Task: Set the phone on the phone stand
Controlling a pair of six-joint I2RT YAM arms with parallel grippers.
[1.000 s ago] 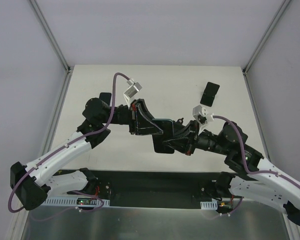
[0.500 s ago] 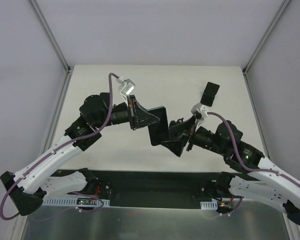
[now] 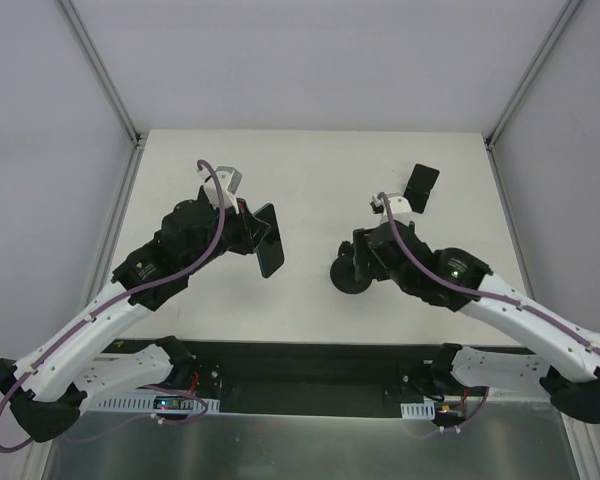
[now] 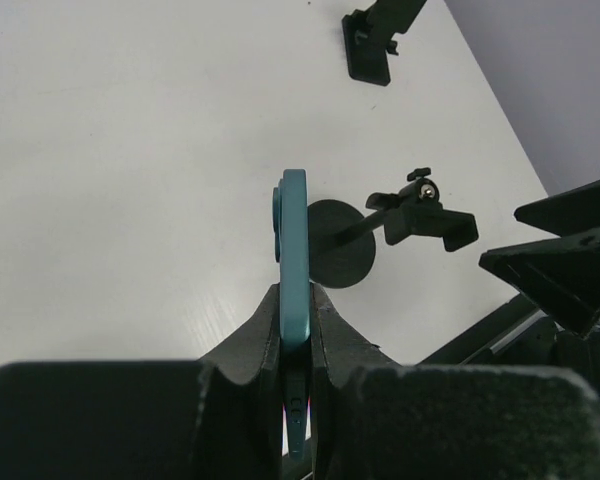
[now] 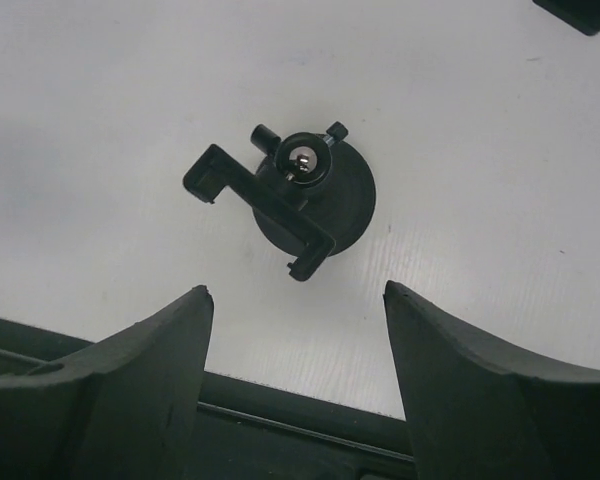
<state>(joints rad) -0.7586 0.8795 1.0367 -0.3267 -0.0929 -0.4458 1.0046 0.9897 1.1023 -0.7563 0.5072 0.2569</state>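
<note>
Left claw (image 4: 296, 308) pinching slim teal-edged phone (image 4: 294, 235) edge-on, right claw (image 5: 297, 293) spread wide, empty

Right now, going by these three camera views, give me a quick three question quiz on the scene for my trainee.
1. Short answer: which gripper clamps the phone?
2. True or false: the right gripper is open, over the round-based holder.
3. Pick one: where on the table is the folding stand? A, far side, right of centre. B, near edge, on the left. C, directly under the phone.

Key
1. The left gripper.
2. True.
3. A.
</note>
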